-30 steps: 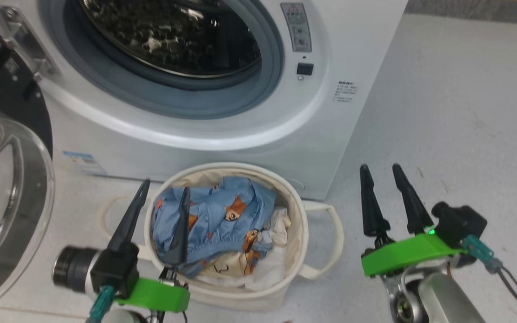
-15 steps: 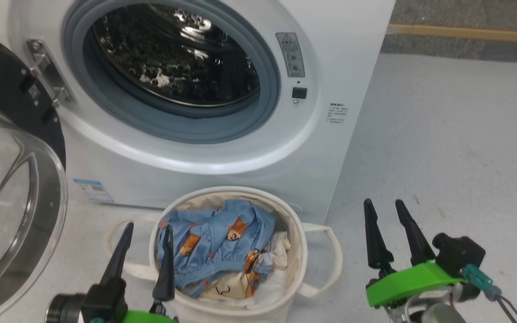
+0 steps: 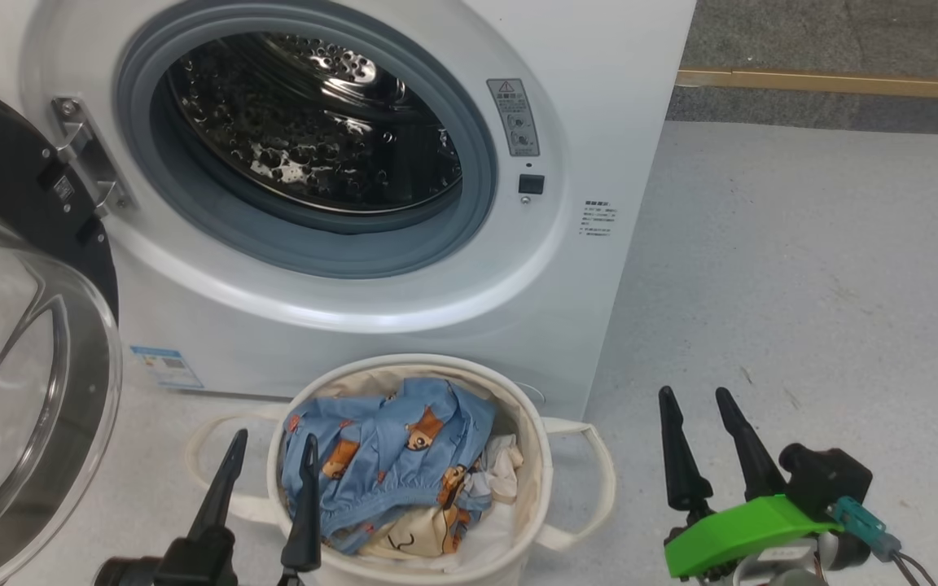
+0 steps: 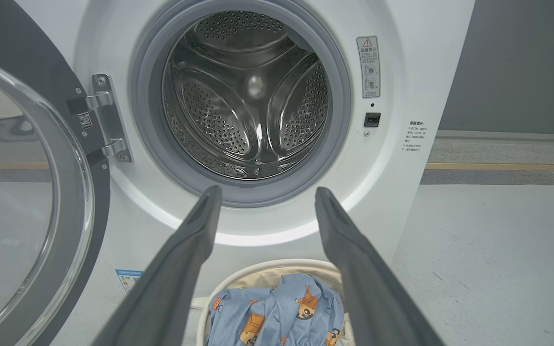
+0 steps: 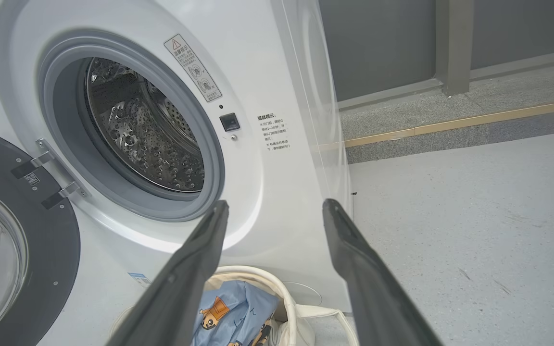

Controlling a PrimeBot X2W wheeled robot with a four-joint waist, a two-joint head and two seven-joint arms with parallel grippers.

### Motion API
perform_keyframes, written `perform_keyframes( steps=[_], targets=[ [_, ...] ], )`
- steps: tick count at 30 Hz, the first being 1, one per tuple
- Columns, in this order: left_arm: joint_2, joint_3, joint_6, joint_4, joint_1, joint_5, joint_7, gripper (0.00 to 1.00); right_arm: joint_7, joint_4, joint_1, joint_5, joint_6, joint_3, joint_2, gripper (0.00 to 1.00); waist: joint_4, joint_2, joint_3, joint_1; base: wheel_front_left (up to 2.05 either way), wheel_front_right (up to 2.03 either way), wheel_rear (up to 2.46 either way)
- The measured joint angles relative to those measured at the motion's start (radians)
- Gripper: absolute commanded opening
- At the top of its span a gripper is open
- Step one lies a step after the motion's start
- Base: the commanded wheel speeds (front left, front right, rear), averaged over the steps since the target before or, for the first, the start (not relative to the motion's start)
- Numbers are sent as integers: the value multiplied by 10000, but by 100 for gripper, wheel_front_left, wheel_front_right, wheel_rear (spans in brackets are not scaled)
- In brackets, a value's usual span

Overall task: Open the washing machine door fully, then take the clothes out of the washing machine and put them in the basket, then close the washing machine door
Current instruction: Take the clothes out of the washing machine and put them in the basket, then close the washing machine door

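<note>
Head view: one white washing machine [image 3: 404, 325], one door [image 3: 21, 358], one basket [image 3: 544, 456]. The door stood swung wide at the left of the view on its hinge [image 3: 90, 171], showing its black ring and clear glass bowl. One grey gasket [image 3: 469, 212] ringed one steel drum [image 3: 314, 138]; the left wrist view showed three raised ribs [image 4: 209, 110] on its perforated wall. One blue label [image 3: 166, 366] sat at the machine's lower left corner. The basket stood on the grey floor [image 3: 803, 285] just in front of the machine, below the opening, with two looped handles [image 3: 599, 472], one per side. The clothes [image 3: 387, 456] lay inside the basket: one light blue bear-printed piece on top, cream printed fabric beneath it, white cloth at the right. An exact garment count could not be made from the heap. Two grippers, two dark fingers [image 3: 306, 505] each. The left gripper [image 3: 273, 439] was at the basket's left edge, jaws spread wide, gripping nothing; one finger overlapped the rim, and contact could not be judged. The right gripper [image 3: 693, 395] was over the floor to the basket's right, apart from it, jaws likewise parted and holding nothing.
</note>
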Motion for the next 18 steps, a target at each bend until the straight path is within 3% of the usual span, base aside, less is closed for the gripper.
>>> perform_keyframes(
  steps=[18],
  targets=[
    [-44,142,-96,33,-14,-155,0,100,0,-2,-9,4,0,-2,0,100,-41,0,250,0,-12,13,-1]
  ],
)
